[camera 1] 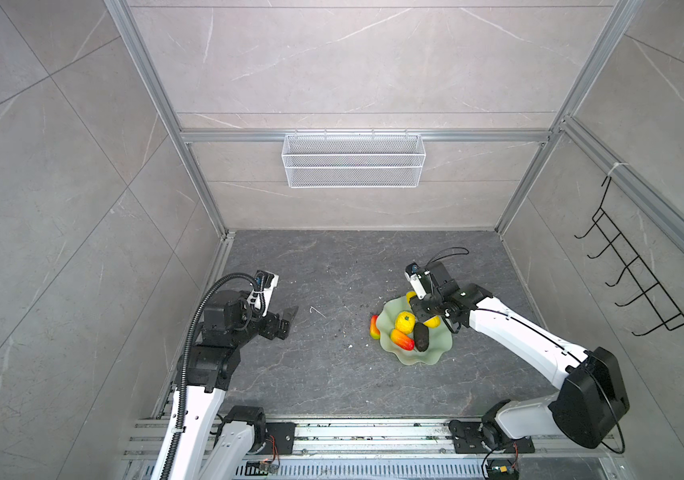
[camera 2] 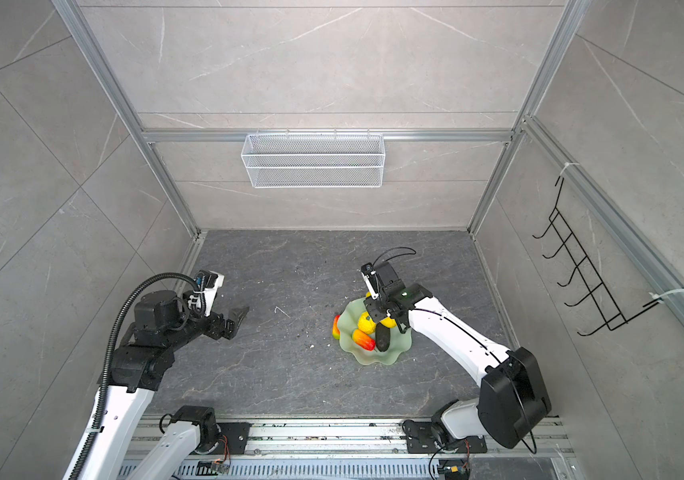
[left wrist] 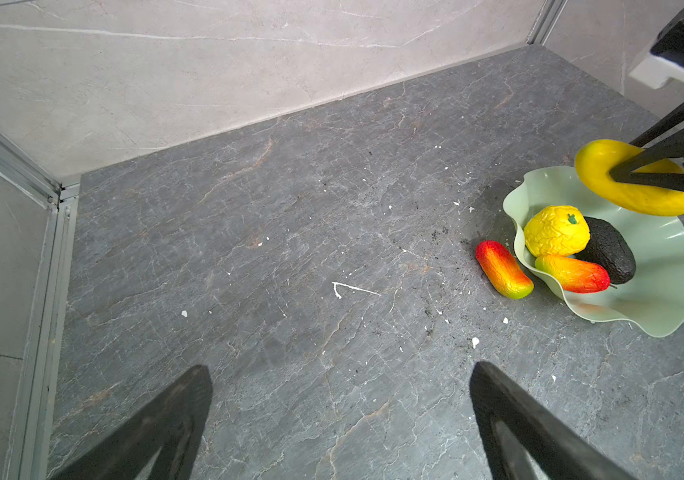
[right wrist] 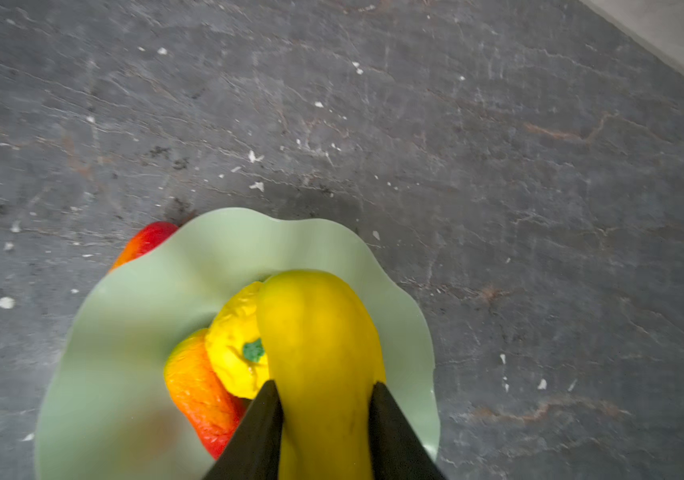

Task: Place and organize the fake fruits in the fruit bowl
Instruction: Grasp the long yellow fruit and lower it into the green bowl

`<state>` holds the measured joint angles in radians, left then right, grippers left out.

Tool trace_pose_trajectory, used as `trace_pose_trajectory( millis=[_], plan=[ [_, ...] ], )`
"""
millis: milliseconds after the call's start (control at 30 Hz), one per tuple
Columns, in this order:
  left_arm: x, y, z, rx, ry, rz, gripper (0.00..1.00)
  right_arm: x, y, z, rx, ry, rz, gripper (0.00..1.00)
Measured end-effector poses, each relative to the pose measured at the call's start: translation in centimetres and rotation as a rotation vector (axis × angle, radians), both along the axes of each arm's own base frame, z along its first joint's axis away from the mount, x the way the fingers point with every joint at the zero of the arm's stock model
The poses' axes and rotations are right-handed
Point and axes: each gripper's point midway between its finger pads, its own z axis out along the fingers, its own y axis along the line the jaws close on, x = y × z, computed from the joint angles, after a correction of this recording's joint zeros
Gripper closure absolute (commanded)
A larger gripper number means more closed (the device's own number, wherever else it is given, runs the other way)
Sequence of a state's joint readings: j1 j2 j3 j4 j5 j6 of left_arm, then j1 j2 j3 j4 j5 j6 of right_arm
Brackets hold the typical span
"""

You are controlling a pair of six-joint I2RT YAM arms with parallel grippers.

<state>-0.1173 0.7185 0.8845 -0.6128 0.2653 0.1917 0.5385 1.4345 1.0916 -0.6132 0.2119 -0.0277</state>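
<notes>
Long yellow fruit (right wrist: 315,324) over the bowl (right wrist: 124,316), R gripper (right wrist: 323,383) clamped on it.
In a top view it hangs over bowl's 12 o'clock half, axis approx 11-to-5. Stray mango (camera 1: 374,326) on table at bowl's 9. L gripper (left wrist: 340,365) wide open, empty.

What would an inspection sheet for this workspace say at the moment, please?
Surface: dark grey veined tabletop.
Job's things: pale green bowl holds the bumpy yellow citrus, one red-orange mango and the dark oval. The second mango lies on the tabletop, outside the bowl's rim. The long yellow fruit is held above the bowl.
Clutter: white chips and dark crumbs, scattered.
Grippers: right gripper has its jaws shut on the long yellow fruit. Left gripper is open, empty and away from the bowl.
Cables: black corrugated hose on the left side; thin cable loop above the right gripper.
Surroundings: white mesh basket on the back wall; black hook rack on the side wall.
</notes>
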Motion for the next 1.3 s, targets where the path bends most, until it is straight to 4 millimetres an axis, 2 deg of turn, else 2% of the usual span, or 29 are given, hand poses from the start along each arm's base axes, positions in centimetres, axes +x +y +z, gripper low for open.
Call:
trace_pose_trajectory(
  millis=[233,633,967,1300],
  plan=[
    [0.0,0.0,0.1,0.0,-0.003,0.0,0.0,0.7,-1.9,-1.2,-0.112,0.008,-0.024,0.61],
    [-0.1,0.0,0.1,-0.001,-0.006,0.0,0.0,1.0,-2.5,-2.9,-0.18,0.038,-0.028,0.58],
    [-0.1,0.0,0.1,-0.001,-0.006,0.0,0.0,1.0,-2.5,-4.0,-0.197,0.066,-0.026,0.57],
    [-0.1,0.0,0.1,-0.001,-0.005,0.0,0.0,0.8,-1.3,-5.0,-0.142,0.098,0.002,0.56]
  ],
)
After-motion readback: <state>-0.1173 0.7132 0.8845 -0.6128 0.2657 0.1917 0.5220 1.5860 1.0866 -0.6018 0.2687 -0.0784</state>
